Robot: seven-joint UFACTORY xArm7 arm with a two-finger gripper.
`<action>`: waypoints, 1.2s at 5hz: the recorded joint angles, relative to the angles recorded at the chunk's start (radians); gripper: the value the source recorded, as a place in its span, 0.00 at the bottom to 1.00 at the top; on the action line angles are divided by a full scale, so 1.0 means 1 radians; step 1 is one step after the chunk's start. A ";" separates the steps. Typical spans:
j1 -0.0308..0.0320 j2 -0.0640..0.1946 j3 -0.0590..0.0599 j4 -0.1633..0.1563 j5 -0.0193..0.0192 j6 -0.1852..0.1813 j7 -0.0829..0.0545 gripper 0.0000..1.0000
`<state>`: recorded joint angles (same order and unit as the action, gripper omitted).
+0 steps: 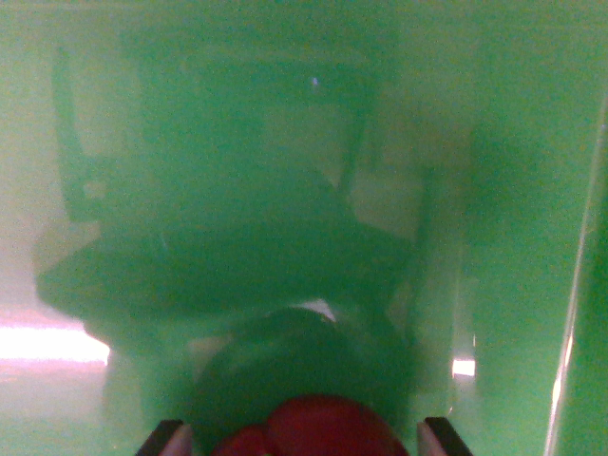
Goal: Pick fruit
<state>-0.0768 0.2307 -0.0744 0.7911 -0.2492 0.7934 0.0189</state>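
A dark red fruit (313, 427) with a lumpy surface fills the bottom middle of the wrist view. It sits between my gripper (302, 439)'s two fingertips, of which only the tips show: the left one (166, 437) and the right one (439, 435). The gripper looks shut on the fruit, which hangs above a glossy green surface (494, 237). A round dark shadow (304, 366) of the fruit lies on the green just above it in the picture. The contact points are cut off by the bottom edge.
A large dark shadow or reflection of the arm (237, 209) spreads over the green surface. A pale bright edge (575, 313) runs down the wrist view's right side. A bright white glare patch (52, 342) lies at the left.
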 joint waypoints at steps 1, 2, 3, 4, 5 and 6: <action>0.0001 -0.002 0.000 0.002 0.0003 0.004 -0.001 1.00; 0.0001 -0.002 0.000 0.002 0.0003 0.004 -0.001 1.00; 0.0003 -0.008 0.000 0.008 0.0012 0.016 -0.003 1.00; 0.0003 -0.008 0.000 0.008 0.0012 0.016 -0.003 1.00; 0.0006 -0.017 0.001 0.017 0.0026 0.034 -0.006 1.00; 0.0006 -0.017 0.001 0.017 0.0026 0.034 -0.006 1.00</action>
<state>-0.0762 0.2136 -0.0734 0.8085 -0.2466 0.8275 0.0128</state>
